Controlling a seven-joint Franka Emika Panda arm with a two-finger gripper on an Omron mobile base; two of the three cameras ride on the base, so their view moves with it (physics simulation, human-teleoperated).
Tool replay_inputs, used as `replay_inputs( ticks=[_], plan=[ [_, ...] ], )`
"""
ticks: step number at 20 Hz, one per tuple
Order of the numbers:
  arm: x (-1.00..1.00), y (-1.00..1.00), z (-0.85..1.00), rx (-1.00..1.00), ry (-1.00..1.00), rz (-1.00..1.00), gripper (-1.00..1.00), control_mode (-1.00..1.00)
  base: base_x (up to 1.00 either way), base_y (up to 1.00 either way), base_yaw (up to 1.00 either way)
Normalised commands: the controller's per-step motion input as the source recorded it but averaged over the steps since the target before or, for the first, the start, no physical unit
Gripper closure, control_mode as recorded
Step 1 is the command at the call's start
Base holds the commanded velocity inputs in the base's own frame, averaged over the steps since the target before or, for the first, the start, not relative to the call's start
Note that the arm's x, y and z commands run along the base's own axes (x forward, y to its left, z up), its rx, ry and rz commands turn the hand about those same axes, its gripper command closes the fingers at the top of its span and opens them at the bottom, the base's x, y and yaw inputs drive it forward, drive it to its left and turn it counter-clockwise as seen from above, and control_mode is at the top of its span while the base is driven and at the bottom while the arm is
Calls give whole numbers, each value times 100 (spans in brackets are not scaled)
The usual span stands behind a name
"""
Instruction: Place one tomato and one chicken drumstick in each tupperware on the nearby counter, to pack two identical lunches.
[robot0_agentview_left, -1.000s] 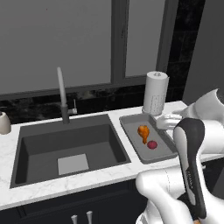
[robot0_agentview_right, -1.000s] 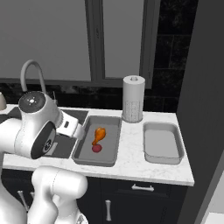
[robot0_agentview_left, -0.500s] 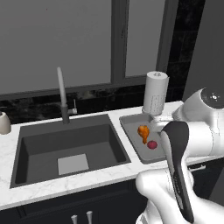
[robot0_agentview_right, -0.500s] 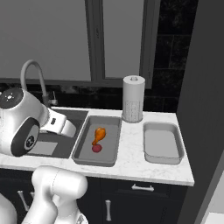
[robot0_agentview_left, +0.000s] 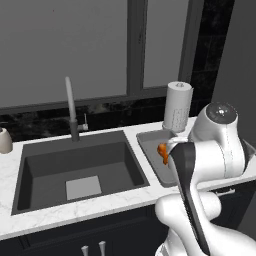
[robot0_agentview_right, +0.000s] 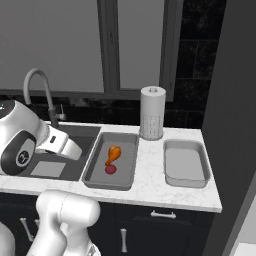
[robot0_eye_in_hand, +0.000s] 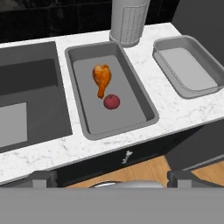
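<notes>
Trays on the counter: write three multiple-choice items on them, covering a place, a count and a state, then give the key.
1. Where is the drumstick?
A. In the sink
B. In the tray next to the sink
C. On the bare counter

2. How many tomatoes lie in that tray?
A. One
B. Two
C. Three

3. What state is the other tray in?
A. Empty
B. Holding a tomato
C. Upside down

Key: B, the drumstick lies beside the tomato in the tray by the sink; A, a single red tomato shows; A, its floor is bare.

sink (robot0_agentview_left: 80, 170), faucet (robot0_agentview_left: 71, 110), paper-towel roll (robot0_agentview_left: 177, 107)
</notes>
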Motion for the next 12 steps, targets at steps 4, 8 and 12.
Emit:
replay_inputs(
  ticks=[4,8,12],
  plan=[
    [0,-1,0,0,0,0,-100,-100,0,0,0],
    [0,0,0,0,0,0,-100,-100,0,0,0],
    [-11,-1,-1,0,0,0,-100,100,-17,-3,0]
  ],
)
